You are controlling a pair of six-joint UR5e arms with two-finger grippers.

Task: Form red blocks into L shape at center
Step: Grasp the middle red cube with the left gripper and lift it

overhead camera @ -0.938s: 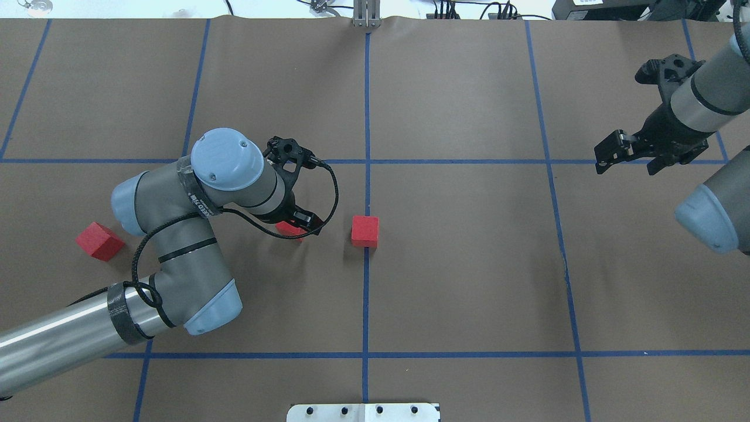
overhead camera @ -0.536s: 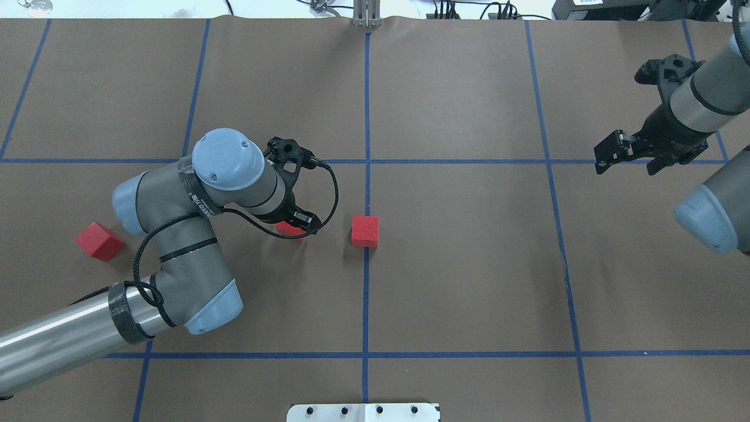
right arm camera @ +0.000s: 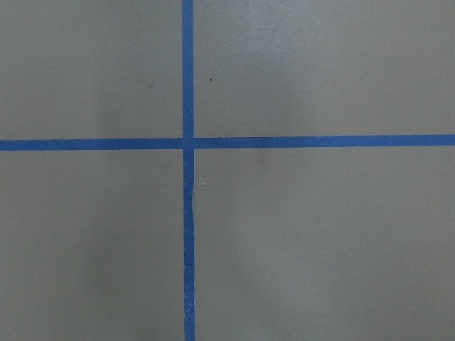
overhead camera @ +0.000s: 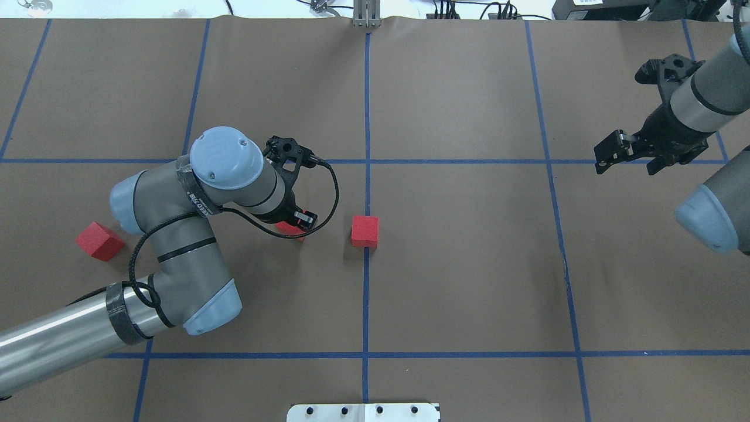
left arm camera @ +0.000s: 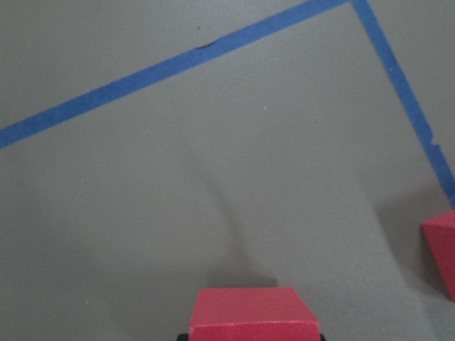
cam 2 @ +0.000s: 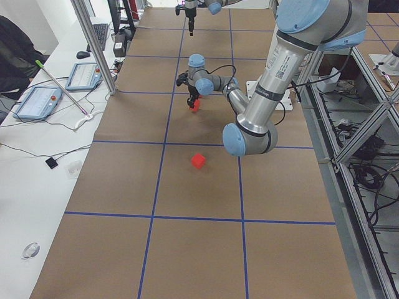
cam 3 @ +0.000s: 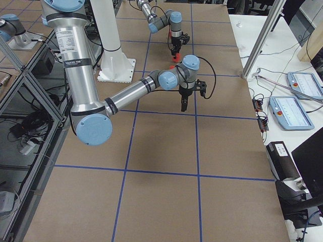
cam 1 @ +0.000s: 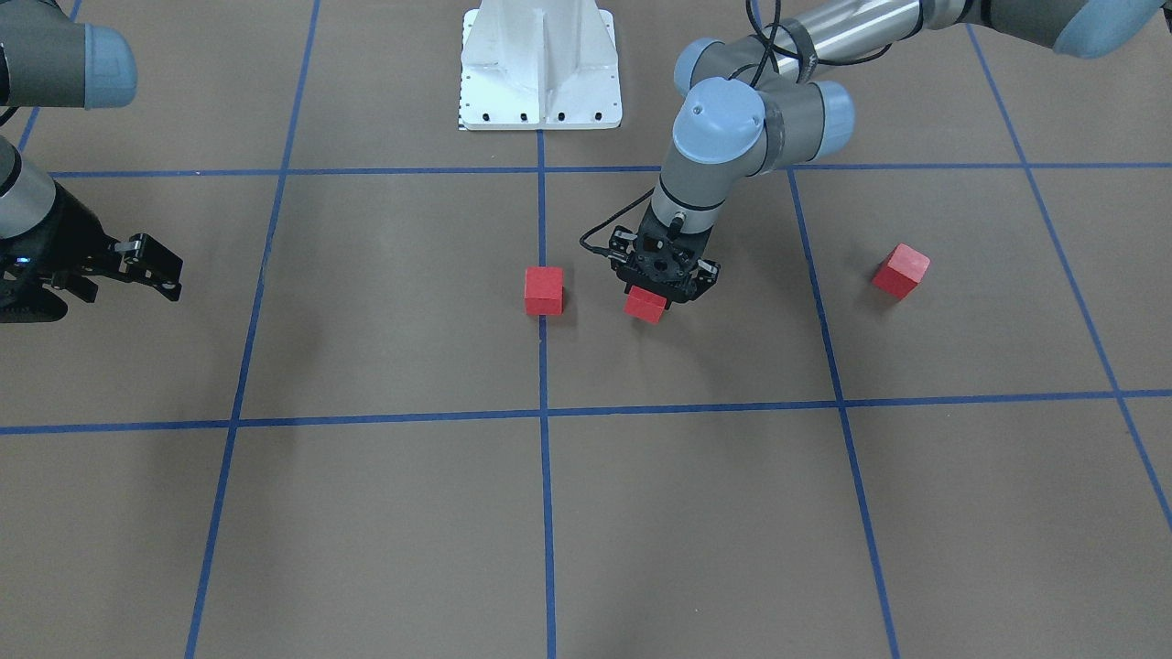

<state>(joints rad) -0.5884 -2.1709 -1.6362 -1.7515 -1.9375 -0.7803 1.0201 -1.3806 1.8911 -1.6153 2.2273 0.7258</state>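
Observation:
My left gripper [overhead camera: 296, 224] is shut on a red block [overhead camera: 288, 228] and holds it at or just above the brown paper, a short way left of the center tape line [overhead camera: 367, 193]. The same block shows in the front view [cam 1: 646, 305] under the gripper [cam 1: 661, 291], and at the bottom of the left wrist view [left arm camera: 254, 312]. A second red block [overhead camera: 365, 230] sits on the center line; its corner shows in the left wrist view [left arm camera: 442, 252]. The third red block [overhead camera: 99, 241] lies far left. My right gripper [overhead camera: 630, 159] is open and empty at the far right.
The white robot base plate [overhead camera: 363, 412] is at the near edge. My left arm's elbow [overhead camera: 176, 234] hangs over the paper between the held block and the far-left block. Cables and equipment lie beyond the far edge.
The left gripper with its red block has shifted very slightly away from the base. The other two blocks and the right arm have not moved.

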